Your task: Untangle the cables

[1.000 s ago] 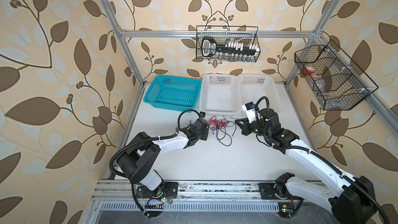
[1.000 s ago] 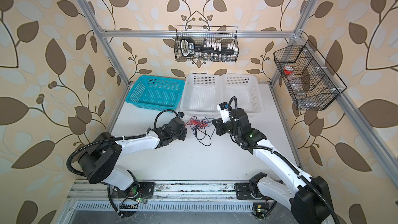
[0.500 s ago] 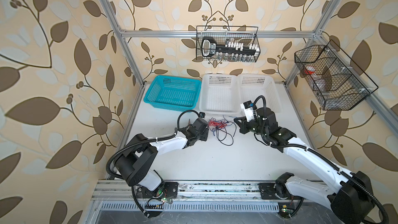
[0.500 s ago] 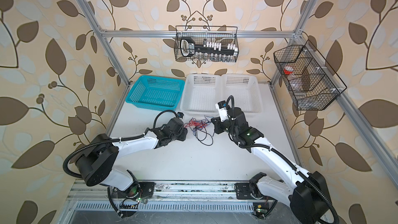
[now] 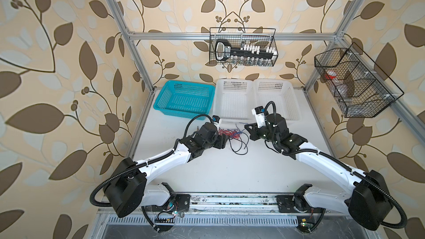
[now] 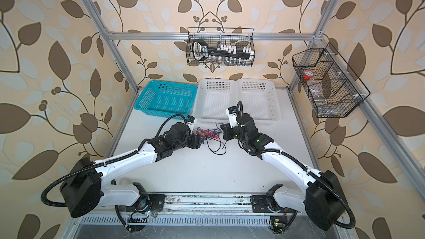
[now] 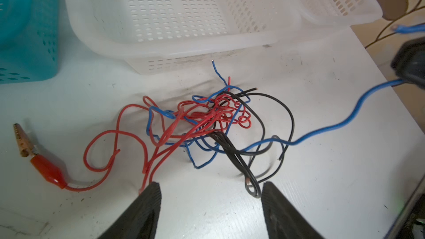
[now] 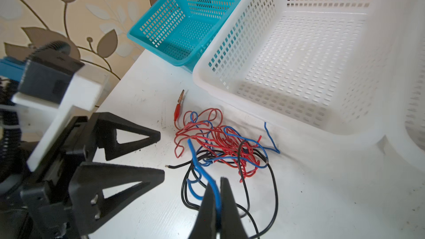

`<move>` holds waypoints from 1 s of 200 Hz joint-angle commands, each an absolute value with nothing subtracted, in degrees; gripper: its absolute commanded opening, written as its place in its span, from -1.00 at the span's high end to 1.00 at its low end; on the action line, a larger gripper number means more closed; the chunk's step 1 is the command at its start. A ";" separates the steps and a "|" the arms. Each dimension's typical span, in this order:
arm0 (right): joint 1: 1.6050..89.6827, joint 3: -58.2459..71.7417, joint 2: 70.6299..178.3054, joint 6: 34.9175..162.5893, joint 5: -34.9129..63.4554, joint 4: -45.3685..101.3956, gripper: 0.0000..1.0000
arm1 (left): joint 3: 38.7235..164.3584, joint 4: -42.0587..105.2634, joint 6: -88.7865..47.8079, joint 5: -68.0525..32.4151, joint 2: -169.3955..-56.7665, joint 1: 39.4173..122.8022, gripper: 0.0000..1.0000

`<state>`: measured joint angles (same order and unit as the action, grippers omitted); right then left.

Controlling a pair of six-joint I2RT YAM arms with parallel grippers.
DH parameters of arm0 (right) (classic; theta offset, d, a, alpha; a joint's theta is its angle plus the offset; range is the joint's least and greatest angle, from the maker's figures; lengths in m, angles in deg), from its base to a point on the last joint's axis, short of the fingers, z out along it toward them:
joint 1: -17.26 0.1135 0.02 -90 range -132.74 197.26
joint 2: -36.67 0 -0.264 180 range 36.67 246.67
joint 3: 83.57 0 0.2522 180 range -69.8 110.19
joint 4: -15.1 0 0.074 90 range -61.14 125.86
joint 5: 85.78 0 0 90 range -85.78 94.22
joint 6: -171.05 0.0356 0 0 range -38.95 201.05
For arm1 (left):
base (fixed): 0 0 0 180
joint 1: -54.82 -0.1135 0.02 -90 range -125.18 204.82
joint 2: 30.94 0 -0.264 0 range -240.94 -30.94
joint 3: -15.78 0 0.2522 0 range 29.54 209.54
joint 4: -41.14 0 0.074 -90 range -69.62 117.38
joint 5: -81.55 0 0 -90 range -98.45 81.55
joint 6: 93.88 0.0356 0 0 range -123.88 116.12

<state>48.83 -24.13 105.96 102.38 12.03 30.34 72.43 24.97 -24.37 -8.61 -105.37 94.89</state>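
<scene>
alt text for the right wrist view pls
The right end effector pinches a thin blue cable running to a tangle of red, blue and black cables on a white table; the left end effector stands open beside the tangle.

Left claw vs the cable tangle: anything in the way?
Nothing visible. The left claw stands open, with only bare table between it and the cables; a red strand and a black loop reach its fingertips. The right claw is shut on a blue cable from that tangle.
</scene>
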 commanded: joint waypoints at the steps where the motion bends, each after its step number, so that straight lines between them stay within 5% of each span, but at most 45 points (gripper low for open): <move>1: 49.29 -22.30 105.99 105.39 10.52 26.96 1.00 | 74.72 24.88 -28.91 -11.71 -106.23 94.96 -0.37; 87: 49.72 -22.92 106.81 107.68 10.54 24.43 1.00 | 75.23 33.01 -38.50 -18.02 -111.89 96.15 -0.23; 150: 50.46 -23.13 104.99 107.82 12.22 25.26 1.00 | 77.10 34.43 -40.74 -12.42 -116.32 96.51 -0.14; 171: 50.80 -23.90 103.67 108.03 12.32 25.60 1.00 | 77.42 35.03 -41.14 -11.14 -117.14 96.48 0.03; 200: 50.78 -24.28 101.37 107.52 11.63 27.15 1.00 | 78.26 32.75 -40.93 -8.74 -118.41 96.48 0.68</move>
<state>50.52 -24.16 104.28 107.21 11.29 26.97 75.76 32.81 -40.88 -12.28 -117.52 96.14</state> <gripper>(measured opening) 0.048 0.277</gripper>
